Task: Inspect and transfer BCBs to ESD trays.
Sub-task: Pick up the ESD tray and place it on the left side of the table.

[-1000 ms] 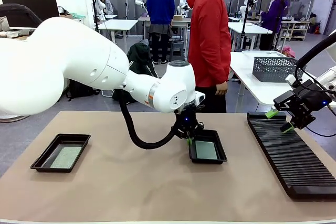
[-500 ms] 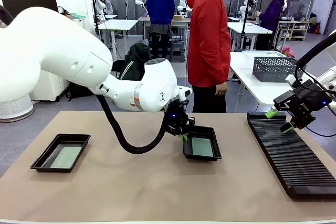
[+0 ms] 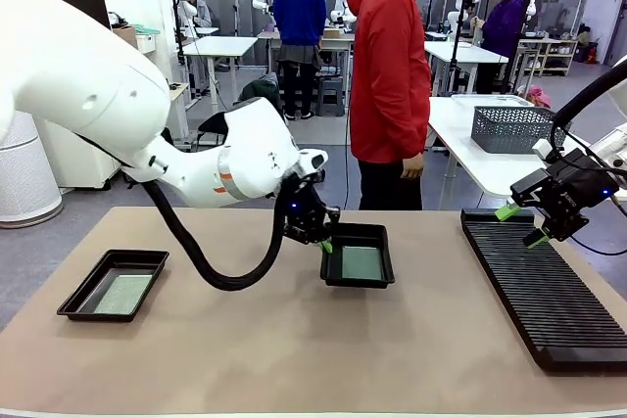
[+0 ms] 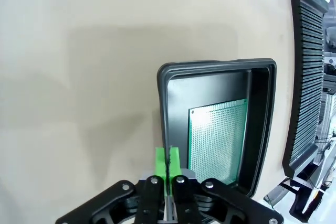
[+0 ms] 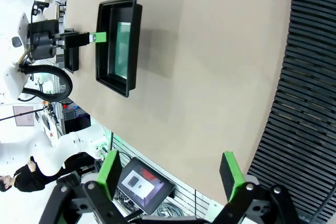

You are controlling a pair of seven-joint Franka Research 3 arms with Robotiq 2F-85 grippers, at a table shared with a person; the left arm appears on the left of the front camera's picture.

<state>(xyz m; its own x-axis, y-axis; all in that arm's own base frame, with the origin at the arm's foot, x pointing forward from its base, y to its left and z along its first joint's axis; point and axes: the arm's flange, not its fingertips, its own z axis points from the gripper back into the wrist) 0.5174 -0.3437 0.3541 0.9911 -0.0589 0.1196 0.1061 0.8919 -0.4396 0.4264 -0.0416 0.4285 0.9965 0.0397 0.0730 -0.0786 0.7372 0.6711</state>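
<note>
Left gripper [image 3: 324, 247] clamped on tray rim [image 3: 327, 263].

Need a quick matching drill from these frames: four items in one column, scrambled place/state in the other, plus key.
Column 1
1. left gripper
2. right gripper
3. left-hand ESD tray
4. ribbed slotted rack

Column 2
A. lies on the table's right side, long and black
B. shut on the rim of the middle ESD tray, which holds a BCB
C. open, held above the rack's far end
D. rests near the table's left edge with a BCB inside

Pairs: 1-B, 2-C, 3-D, 4-A
</note>
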